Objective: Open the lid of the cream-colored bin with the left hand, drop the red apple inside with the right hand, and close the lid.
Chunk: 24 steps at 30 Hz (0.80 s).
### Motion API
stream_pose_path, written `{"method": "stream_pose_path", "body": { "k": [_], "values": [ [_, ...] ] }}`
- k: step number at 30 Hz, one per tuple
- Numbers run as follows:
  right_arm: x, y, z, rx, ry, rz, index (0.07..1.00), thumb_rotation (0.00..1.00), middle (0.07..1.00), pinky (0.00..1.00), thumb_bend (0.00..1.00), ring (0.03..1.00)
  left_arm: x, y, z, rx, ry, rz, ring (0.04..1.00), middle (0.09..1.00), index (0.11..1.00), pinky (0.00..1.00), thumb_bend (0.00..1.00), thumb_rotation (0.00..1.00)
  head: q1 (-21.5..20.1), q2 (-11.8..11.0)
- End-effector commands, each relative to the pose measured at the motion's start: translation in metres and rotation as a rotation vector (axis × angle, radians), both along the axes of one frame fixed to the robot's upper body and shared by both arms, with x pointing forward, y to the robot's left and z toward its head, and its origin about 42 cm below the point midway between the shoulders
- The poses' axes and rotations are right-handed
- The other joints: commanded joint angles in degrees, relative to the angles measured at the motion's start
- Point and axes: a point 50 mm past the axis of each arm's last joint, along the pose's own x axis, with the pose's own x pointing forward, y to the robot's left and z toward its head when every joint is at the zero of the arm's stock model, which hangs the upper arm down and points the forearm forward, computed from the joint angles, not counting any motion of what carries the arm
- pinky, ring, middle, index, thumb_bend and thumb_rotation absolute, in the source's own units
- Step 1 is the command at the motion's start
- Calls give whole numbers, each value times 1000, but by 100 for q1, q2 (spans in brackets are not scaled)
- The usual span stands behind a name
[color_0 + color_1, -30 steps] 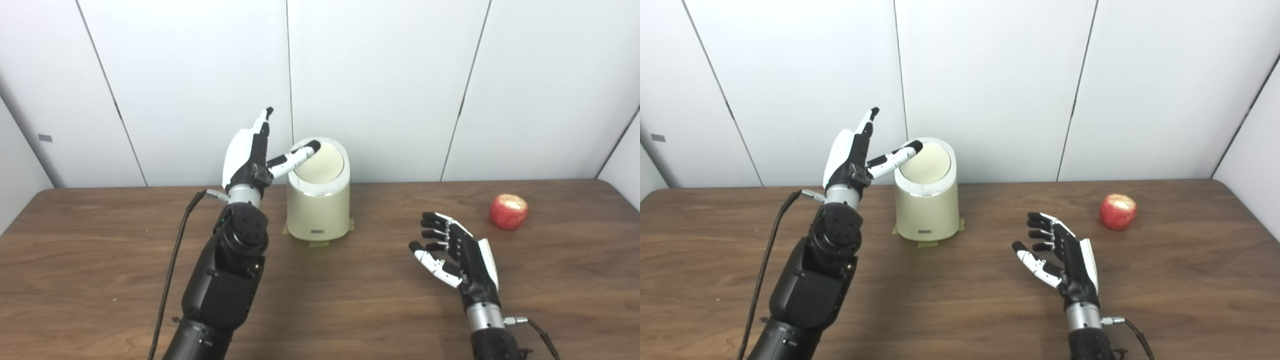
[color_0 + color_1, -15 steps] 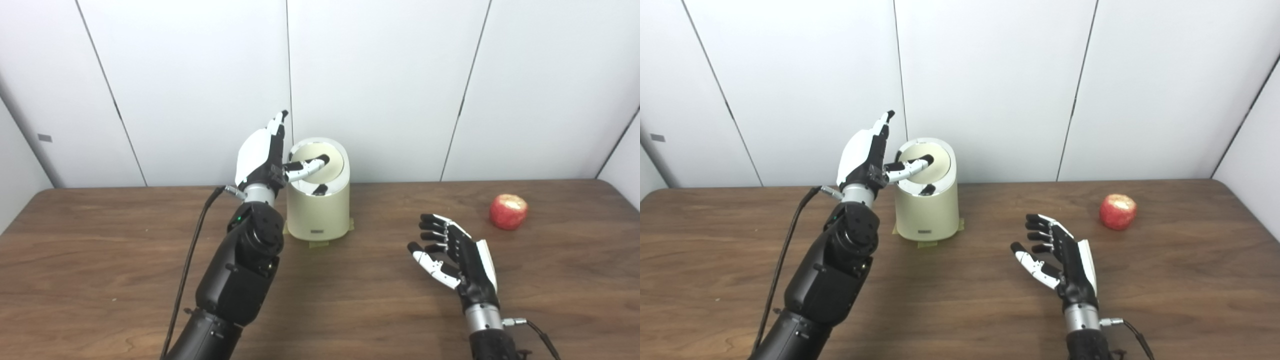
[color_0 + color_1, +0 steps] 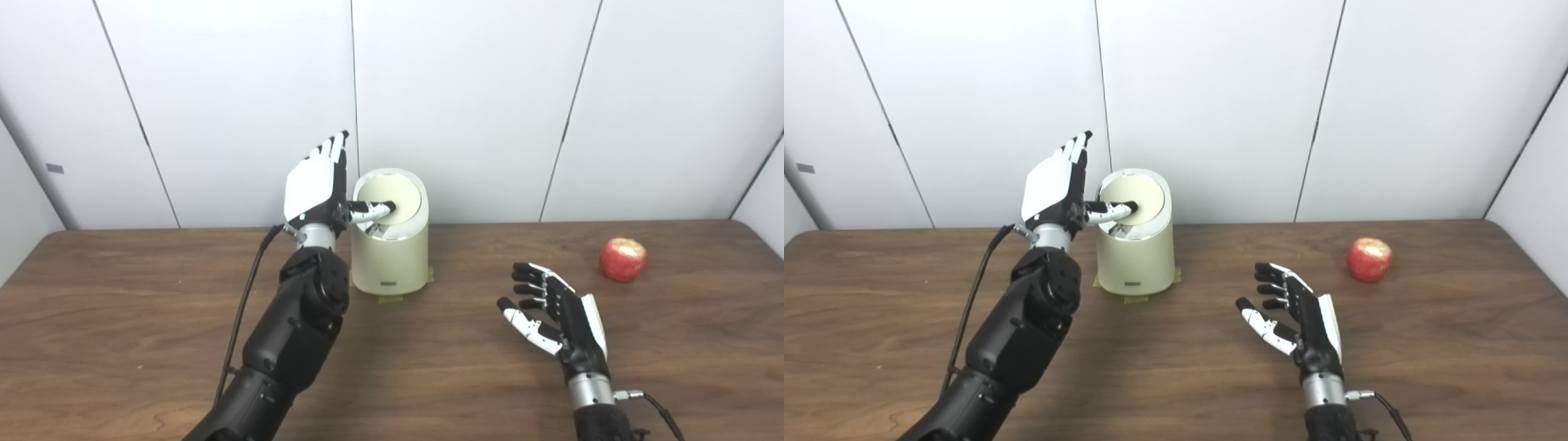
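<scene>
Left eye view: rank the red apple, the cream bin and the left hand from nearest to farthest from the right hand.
1. red apple, up and to the right of the right hand, near the table's right edge.
2. cream bin, up and to its left, at the table's back.
3. left hand, beyond the bin's left side, raised.

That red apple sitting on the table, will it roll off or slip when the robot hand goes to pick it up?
The red apple is round and rests loose on the flat table, so a sideways nudge would probably roll it. Its skin looks smooth, so it may slip from hard fingers. It seems firm, and probably won't squash. The right robot hand is open, apart from it.
</scene>
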Motion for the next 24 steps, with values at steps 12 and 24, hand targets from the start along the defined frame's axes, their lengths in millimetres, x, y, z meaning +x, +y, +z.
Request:
{"method": "stream_pose_path", "body": {
  "k": [12, 24],
  "values": [
    [4, 6, 15, 23, -60, 35, 745, 289, 756, 636, 260, 728, 12, -7, 44, 195, -199, 1, 1000, 1000, 1000, 1000, 755, 182, -28, 19],
    [4, 7, 15, 23, -71, 44, 737, 247, 749, 632, 250, 721, 3, -14, 45, 423, -304, -23, 1000, 1000, 1000, 1000, 990, 242, -16, 34]
  ]
}}
